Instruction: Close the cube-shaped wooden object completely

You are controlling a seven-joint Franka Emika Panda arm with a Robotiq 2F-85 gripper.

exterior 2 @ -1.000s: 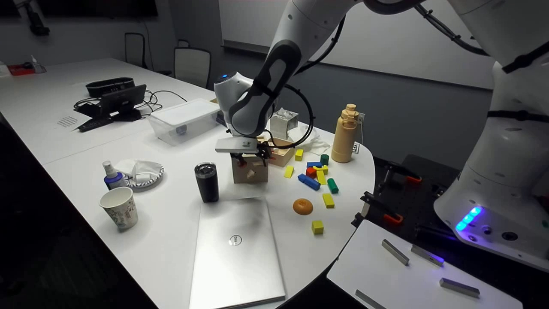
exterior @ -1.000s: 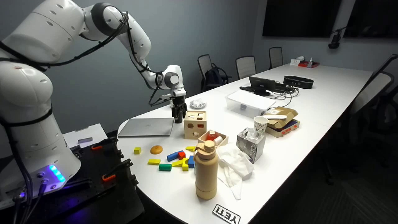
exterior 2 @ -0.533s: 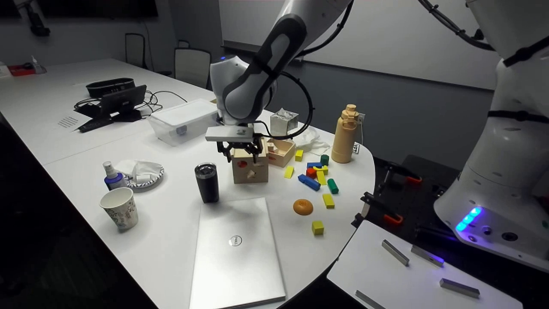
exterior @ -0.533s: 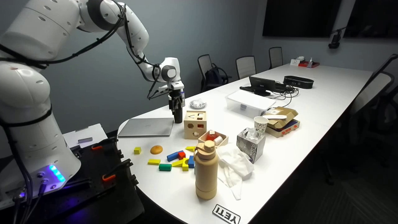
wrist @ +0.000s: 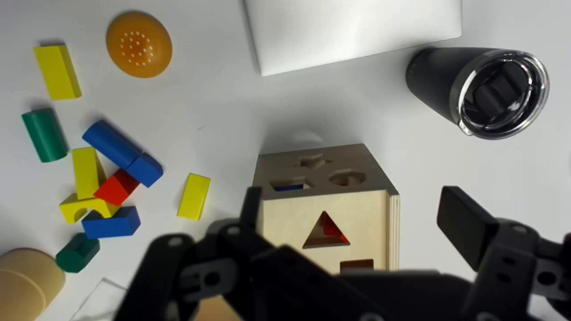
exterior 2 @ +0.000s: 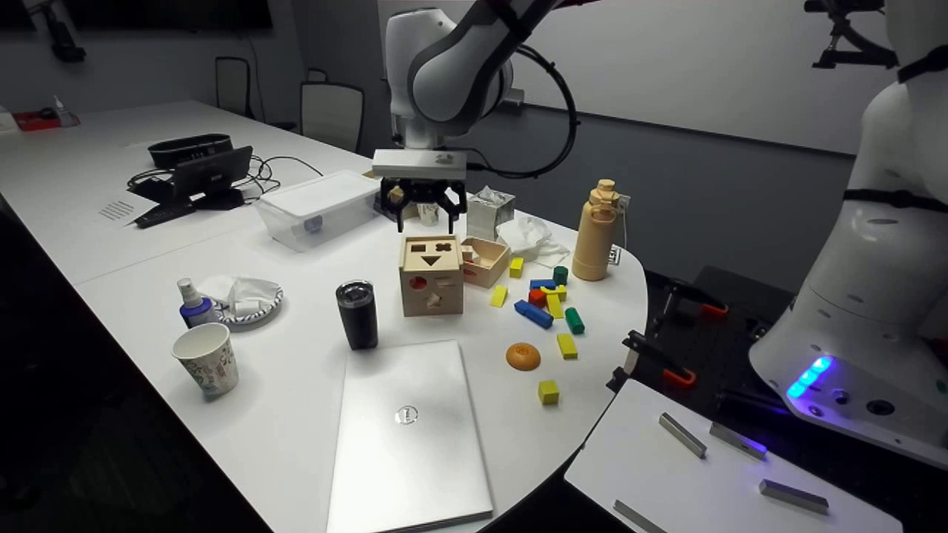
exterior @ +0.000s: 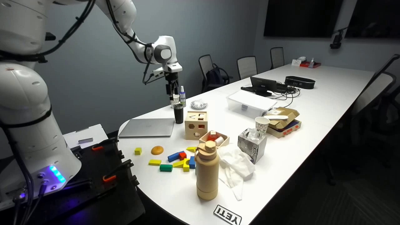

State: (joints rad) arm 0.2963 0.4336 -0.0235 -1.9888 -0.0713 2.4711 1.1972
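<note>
Wrist view: the gripper [wrist: 354, 209] hangs clear of the cube [wrist: 330, 200], fingers wide apart — a red piece [wrist: 331, 228] and blue piece [wrist: 289, 187] show through the cube's holes. In an exterior view it stands on the table [exterior: 168, 187] beside an open box [exterior: 225, 143] — inside, a red thing [exterior: 212, 137] and pale cylinder [exterior: 219, 141].

We find a white, rounded arm [exterior: 126, 18] with small grey caps [exterior: 36, 83] dotted over its shell, dark grey panels [exterior: 157, 53] toward the end, and black cables [exterior: 80, 20] bound along it. Its white base column [exterior: 29, 147] wears a black strap [exterior 2: 889, 198] and carries a cyan-blue light strip [exterior: 57, 174]. To us the gripper [exterior 2: 426, 224] looks black, its jointed fingers [wrist: 502, 256] set with pale round screw heads [wrist: 233, 230] and blocky pads [wrist: 467, 225].
</note>
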